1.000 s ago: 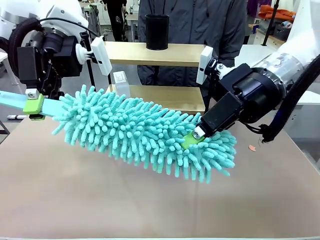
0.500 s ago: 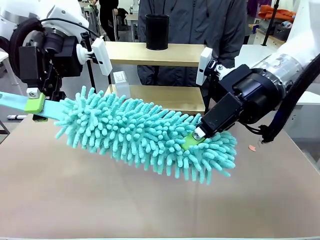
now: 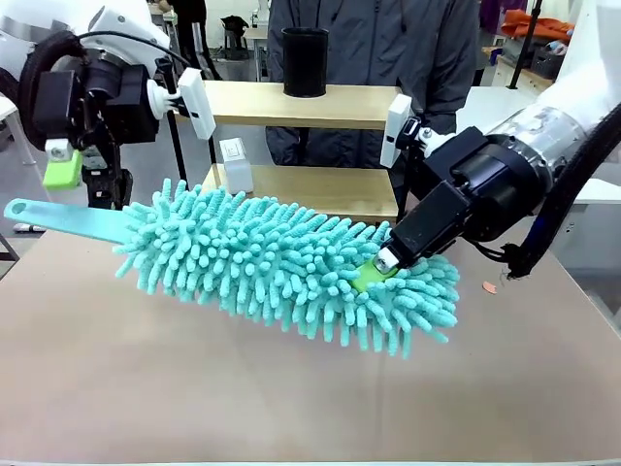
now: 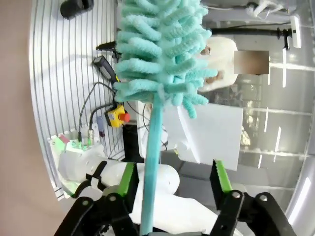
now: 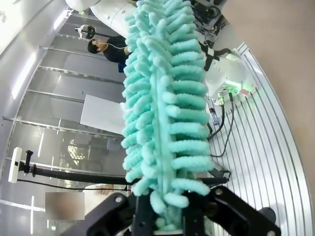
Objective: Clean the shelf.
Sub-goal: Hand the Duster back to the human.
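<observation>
A teal fluffy duster [image 3: 281,262] hangs slanted over the brown table. My right gripper [image 3: 380,266] is shut on its right end; in the right wrist view the duster head [image 5: 162,113] rises from between the closed fingers [image 5: 170,216]. My left gripper [image 3: 78,189] stands open at the duster's flat handle [image 3: 63,219], its green pad lifted above it. In the left wrist view the handle [image 4: 151,162] runs loose between the spread green pads [image 4: 129,179], nearer the left one. Behind stands the shelf [image 3: 340,105], two wooden boards in a black frame.
A black cup [image 3: 305,60] stands on the shelf's top board, and a small white box [image 3: 235,163] sits on the lower board. A person in a dark jacket [image 3: 378,44] stands behind the shelf. A small reddish scrap [image 3: 489,287] lies on the table at the right.
My left gripper has opened and let go of the duster's handle, its green pad rising off it. The right gripper still holds the duster in the same place.
</observation>
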